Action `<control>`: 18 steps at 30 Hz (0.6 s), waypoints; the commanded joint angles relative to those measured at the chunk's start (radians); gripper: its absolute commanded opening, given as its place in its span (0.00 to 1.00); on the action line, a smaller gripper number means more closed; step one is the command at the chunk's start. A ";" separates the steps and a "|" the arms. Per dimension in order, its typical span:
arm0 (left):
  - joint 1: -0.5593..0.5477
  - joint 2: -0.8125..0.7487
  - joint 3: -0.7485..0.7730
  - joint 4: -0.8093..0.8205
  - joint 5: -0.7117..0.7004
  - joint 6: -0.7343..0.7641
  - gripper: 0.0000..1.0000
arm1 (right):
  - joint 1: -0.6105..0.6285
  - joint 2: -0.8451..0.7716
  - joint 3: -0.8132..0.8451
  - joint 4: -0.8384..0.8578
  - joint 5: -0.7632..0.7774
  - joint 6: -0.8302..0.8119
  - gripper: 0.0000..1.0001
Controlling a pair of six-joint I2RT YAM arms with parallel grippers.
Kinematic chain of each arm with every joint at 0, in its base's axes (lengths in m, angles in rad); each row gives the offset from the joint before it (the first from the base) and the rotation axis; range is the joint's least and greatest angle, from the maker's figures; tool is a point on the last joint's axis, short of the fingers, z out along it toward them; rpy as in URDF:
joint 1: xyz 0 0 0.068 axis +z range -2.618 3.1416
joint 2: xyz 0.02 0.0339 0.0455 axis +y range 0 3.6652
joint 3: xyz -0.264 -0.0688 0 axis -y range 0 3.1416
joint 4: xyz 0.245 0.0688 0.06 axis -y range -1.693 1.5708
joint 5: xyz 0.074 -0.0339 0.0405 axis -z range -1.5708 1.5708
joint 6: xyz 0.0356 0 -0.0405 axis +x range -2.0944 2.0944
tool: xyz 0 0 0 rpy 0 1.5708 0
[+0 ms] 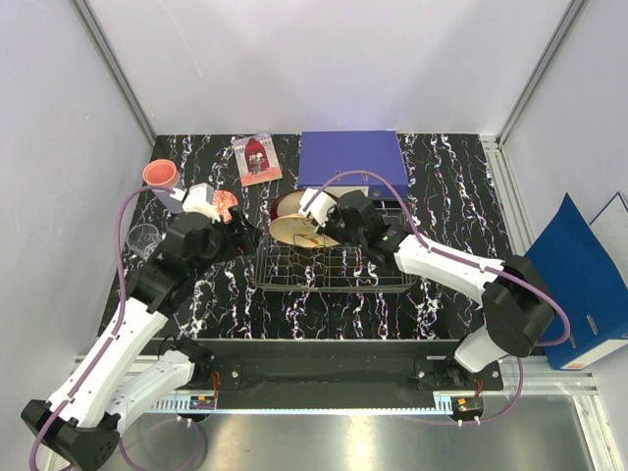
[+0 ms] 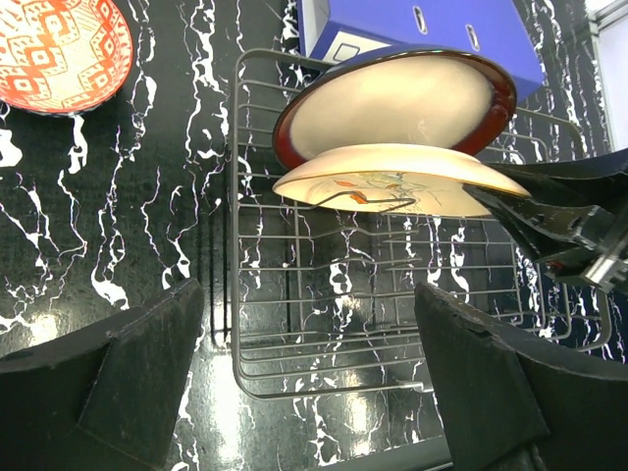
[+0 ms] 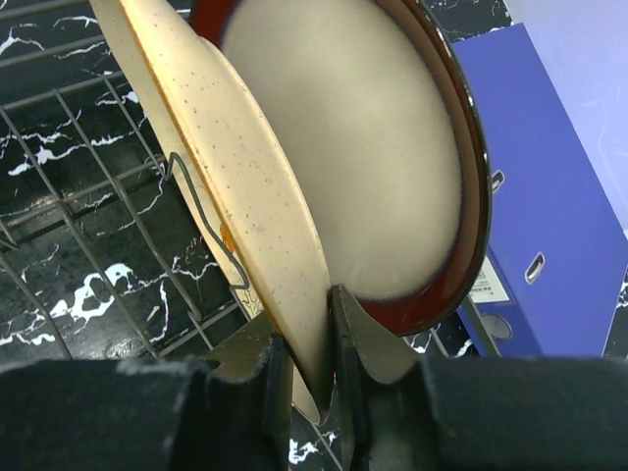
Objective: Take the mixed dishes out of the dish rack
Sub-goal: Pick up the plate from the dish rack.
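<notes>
The dish rack [image 1: 334,270] stands in the middle of the desk [image 1: 442,177]. Only two dishes are in it, both at its 10 o'clock corner: the cream painted plate [image 3: 235,186] and, close behind it toward 12 o'clock, the red-rimmed cream bowl [image 3: 353,147]. Both stand on edge and lean together, and a wire loop of the rack props the plate, so the rim is the one part easy to grip.

The right gripper [image 3: 312,343] has its jaws narrow and pressed on the plate's rim from both sides, with one finger slipped between plate and bowl. I judge it is meant to lift the plate out alone, without dragging the bowl.

The left gripper [image 2: 306,289] hangs at 9 o'clock of the rack, jaws wide and holding nothing, perhaps free for the bowl.

Further toward 9 and 10 o'clock, the red-white patterned bowl [image 2: 59,49], a pink cup [image 1: 160,175] and the clear glass [image 1: 144,238] stand on the desk; they look already unloaded. The blue binder [image 1: 351,157] lies just behind the rack at 12 o'clock, so the lift needs care there.
</notes>
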 commanded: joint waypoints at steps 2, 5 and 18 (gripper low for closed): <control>-0.003 0.015 0.008 0.035 -0.007 -0.002 0.91 | 0.009 -0.108 0.040 0.052 0.037 0.003 0.00; -0.003 0.019 0.006 0.037 -0.017 -0.003 0.91 | 0.011 -0.136 0.045 0.065 0.065 -0.011 0.00; -0.003 0.058 0.018 0.049 -0.040 0.001 0.91 | 0.011 -0.261 0.141 0.061 0.085 -0.006 0.00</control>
